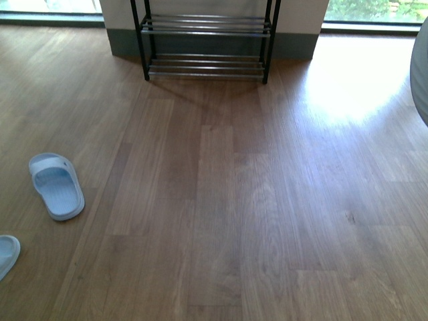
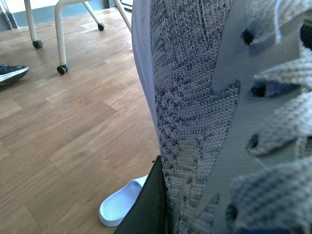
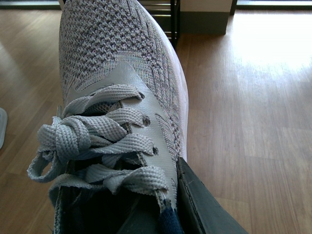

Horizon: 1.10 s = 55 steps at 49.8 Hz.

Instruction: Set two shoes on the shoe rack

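You had placed neither shoe on the rack (image 1: 204, 67); its two visible tiers carried nothing. Your left gripper (image 2: 157, 214) was clamped on the left-hand sneaker (image 2: 195, 97), one dark finger pressed against its knit side and the other hidden. Your right gripper (image 3: 170, 222) was closed on the collar wall of the right-hand sneaker (image 3: 117, 73). The rack stood well ahead of the right gripper, past that sneaker's toe. A blue slide (image 1: 57, 186) lay on the floor (image 1: 267, 200) below the left gripper. Both placings were outstanding. The sneakers showed grey knit uppers with a pale sole edge; the right one's laces were tied.
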### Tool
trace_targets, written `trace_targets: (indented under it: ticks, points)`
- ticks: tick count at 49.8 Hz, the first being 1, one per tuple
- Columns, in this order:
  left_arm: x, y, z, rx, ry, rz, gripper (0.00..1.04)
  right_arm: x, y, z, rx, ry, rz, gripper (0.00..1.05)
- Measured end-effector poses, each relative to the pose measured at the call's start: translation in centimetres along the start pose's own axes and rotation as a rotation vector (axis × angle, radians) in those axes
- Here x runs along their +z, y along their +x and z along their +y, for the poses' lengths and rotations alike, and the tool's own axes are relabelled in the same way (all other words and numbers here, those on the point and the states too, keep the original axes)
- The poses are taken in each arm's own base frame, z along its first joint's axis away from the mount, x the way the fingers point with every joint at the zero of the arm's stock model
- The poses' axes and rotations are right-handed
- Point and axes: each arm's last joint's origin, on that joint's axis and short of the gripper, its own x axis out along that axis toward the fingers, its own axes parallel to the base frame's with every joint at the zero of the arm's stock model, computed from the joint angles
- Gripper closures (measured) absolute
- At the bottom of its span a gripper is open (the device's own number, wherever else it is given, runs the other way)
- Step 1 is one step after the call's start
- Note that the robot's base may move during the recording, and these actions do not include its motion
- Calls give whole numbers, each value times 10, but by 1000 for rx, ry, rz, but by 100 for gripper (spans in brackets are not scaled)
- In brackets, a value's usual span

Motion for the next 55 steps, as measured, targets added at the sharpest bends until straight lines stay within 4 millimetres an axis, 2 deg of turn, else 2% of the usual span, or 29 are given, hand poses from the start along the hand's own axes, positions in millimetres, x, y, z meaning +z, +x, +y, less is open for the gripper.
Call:
trace_targets:
  ticks: [55]
  points:
    - [0,0,0,1,-3,-2,100,0,0,0,0,0,0,103]
